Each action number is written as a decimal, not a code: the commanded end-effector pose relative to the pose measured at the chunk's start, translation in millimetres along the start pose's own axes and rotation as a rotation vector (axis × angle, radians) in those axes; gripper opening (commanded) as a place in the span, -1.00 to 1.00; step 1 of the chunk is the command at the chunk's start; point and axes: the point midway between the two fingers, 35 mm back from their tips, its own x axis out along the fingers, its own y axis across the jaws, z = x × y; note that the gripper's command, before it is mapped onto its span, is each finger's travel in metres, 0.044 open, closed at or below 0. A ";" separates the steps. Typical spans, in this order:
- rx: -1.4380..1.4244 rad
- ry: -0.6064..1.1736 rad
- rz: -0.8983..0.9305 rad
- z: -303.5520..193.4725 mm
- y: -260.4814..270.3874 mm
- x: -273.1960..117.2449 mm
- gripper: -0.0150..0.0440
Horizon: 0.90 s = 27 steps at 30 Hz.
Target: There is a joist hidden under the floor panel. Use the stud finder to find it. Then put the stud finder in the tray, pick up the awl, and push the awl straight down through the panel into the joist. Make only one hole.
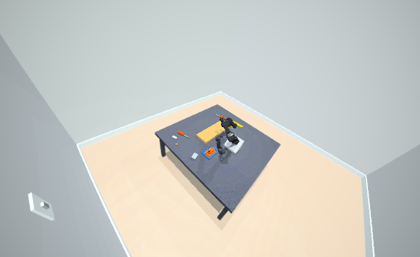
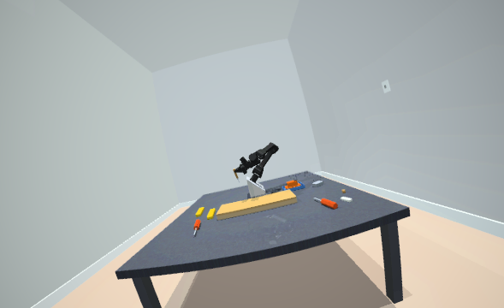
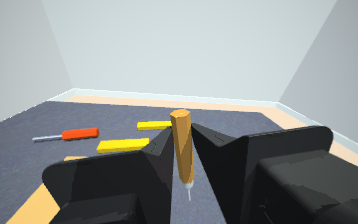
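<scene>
My gripper (image 3: 181, 129) (image 2: 235, 170) is shut on the awl (image 3: 182, 145) (image 2: 236, 174), which has a wooden handle and a thin metal tip pointing down. The awl is held in the air, above the level of the panel. The tan floor panel (image 1: 207, 135) (image 2: 256, 205) lies on the table; its corner shows at the lower left of the wrist view. The orange stud finder (image 1: 210, 152) (image 2: 292, 183) rests in the blue tray (image 1: 205, 153) (image 2: 301, 186). No joist is visible.
Two yellow blocks (image 2: 199, 211) (image 3: 123, 145) and an orange-handled screwdriver (image 2: 197, 225) (image 3: 80, 134) lie beyond one panel end. Another orange-handled tool (image 1: 181, 133) (image 2: 329, 204), a white block (image 1: 174, 137) (image 2: 346, 199), a small brown piece (image 1: 176, 144) (image 2: 343, 191) and a grey block (image 1: 195, 156) (image 2: 317, 183) lie toward the other side.
</scene>
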 end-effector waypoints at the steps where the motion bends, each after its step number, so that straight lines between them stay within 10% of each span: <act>1: 0.019 -0.014 -0.008 5.5 13.6 -0.9 -0.49; 27: 0.140 -0.080 0.005 2.2 133.0 1.6 -0.49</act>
